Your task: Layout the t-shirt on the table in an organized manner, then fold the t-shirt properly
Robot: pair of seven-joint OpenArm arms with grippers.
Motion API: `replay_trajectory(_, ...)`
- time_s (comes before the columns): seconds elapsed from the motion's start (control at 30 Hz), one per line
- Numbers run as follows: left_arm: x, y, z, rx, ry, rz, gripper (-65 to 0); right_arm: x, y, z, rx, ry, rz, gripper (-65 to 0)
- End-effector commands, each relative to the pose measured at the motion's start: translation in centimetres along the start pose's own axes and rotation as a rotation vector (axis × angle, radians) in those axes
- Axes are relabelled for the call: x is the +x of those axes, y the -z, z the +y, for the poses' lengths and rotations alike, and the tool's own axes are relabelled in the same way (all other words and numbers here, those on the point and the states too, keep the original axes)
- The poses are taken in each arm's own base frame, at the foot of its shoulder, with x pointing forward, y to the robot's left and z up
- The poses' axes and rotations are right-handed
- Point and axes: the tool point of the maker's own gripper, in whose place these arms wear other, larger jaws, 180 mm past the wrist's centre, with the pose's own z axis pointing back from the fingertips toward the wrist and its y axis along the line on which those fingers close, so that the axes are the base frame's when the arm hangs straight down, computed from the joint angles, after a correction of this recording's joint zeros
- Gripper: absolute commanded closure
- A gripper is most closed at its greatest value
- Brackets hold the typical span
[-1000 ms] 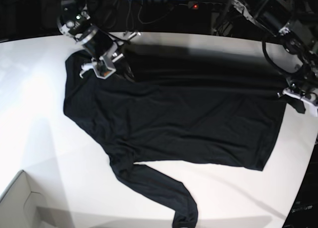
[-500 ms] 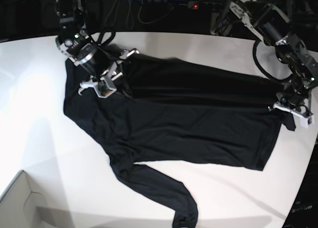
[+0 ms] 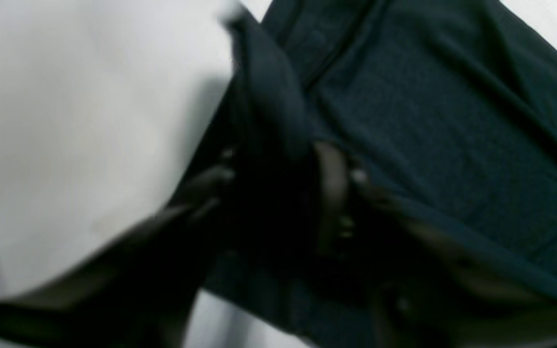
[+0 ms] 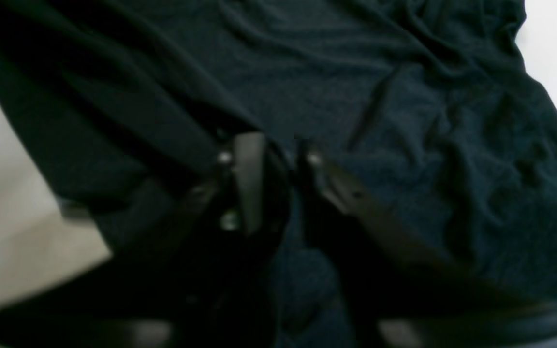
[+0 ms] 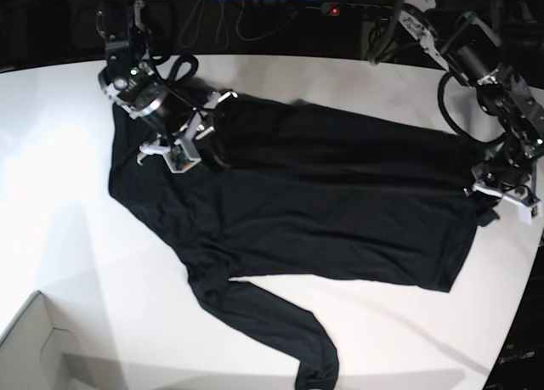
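Evidently my right gripper (image 5: 183,148) sits at the collar end of the t-shirt (image 5: 323,203) and my left gripper (image 5: 501,190) at its hem, placed to stretch it flat across the table (image 5: 51,195). Blur hides whether either is pinching cloth.

The t-shirt (image 5: 323,203) lies spread across the table (image 5: 59,195) — one sleeve (image 5: 272,330) trailing toward the near edge.

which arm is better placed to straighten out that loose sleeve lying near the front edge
Probably the right arm. Its claw sits at the shoulder end of the t-shirt, the end the loose sleeve hangs from. The left claw is at the far hem corner.
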Motion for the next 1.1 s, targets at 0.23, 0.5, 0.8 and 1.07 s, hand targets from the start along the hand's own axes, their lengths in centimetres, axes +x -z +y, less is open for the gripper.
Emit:
replay_trajectory(0.23,2.7,-0.7,0.2,0.004,0.004,-0.079,-33.1,2.8,-2.5,-0.7,-0.04,-0.042,-0.083,-36.8)
replay_trajectory(0.5,0.9,-1.5,2.3,0.048,0.033,-0.039,-33.1,-1.0,-5.7,-1.1,-0.092,0.001,0.011,-36.0)
replay_trajectory(0.8,-0.6,-0.7,3.1,0.05,0.014,-0.078,-33.1,-4.1,-7.4,0.8,-0.07,0.046,0.09,-34.4)
replay_trajectory(1.07,-3.1,1.6,4.4,0.038,-0.059,-0.024,-33.1,-5.3,-7.8,0.4,-0.066,0.04,0.126,-34.0)
